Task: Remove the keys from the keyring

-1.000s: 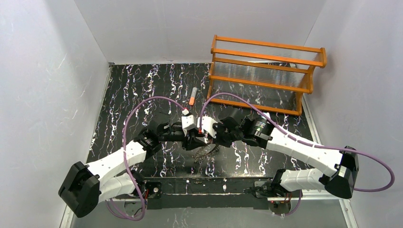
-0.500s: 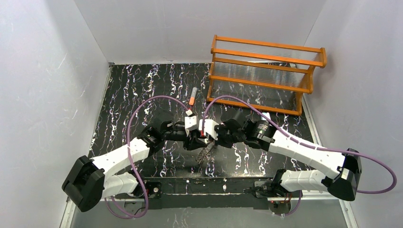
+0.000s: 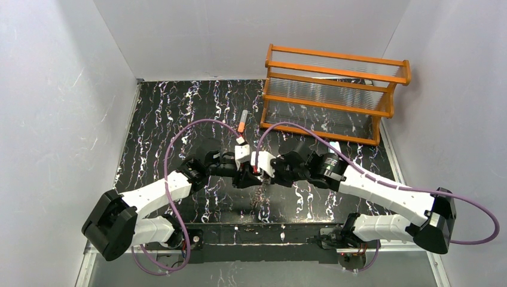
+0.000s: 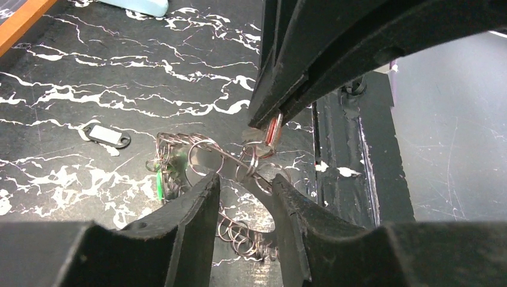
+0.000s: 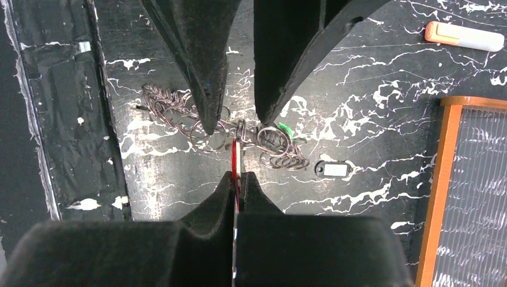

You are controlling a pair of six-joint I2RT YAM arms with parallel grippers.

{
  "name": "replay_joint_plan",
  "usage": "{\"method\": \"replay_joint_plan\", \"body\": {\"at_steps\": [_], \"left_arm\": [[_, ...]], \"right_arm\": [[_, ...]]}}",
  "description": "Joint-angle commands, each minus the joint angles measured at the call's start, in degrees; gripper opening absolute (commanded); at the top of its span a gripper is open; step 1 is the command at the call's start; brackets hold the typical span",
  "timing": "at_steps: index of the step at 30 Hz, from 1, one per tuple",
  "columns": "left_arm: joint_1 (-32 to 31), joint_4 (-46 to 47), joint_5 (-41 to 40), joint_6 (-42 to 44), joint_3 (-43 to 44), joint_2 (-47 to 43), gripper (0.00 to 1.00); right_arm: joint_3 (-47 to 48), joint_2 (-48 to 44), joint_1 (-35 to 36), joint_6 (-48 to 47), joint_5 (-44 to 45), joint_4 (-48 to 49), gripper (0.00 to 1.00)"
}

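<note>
Two hands meet over the near middle of the worktop (image 3: 167,113). The right hand (image 5: 237,177) is pressed together on the red key (image 5: 234,156), which is linked into the keyring (image 4: 200,152), a tangle of wire loops. The left hand (image 4: 244,179) is spread, with a finger on either side of those loops and no visible clamp. The green key (image 4: 159,182) sits among them. Just beyond, the dark-and-white key (image 4: 107,136) lies apart, seemingly freed. If the left hand closes on the wrong loop, a pull could drag the whole tangle, or the thin red key could slip free. Farther off are the tube (image 3: 242,121) and the rack (image 3: 335,89).
</note>
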Motion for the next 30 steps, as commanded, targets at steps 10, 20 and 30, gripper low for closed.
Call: {"method": "replay_joint_plan", "body": {"at_steps": [10,20,30], "left_arm": [[-0.3,3.2,-0.7,-2.6,0.4,0.2,0.36],[-0.8,5.4,-1.3,-4.5,-0.2,1.1,0.37],[-3.9,11.2,-11.5,-11.6,-3.2,-0.9,0.37]], "right_arm": [[-6.0,-4.5,-0.1,5.7,5.0,5.1,0.01],[-7.8,-7.5,-0.6,7.5,3.9,7.1,0.01],[-8.4,-9.4,-0.7,7.8,2.9,8.4,0.01]]}}
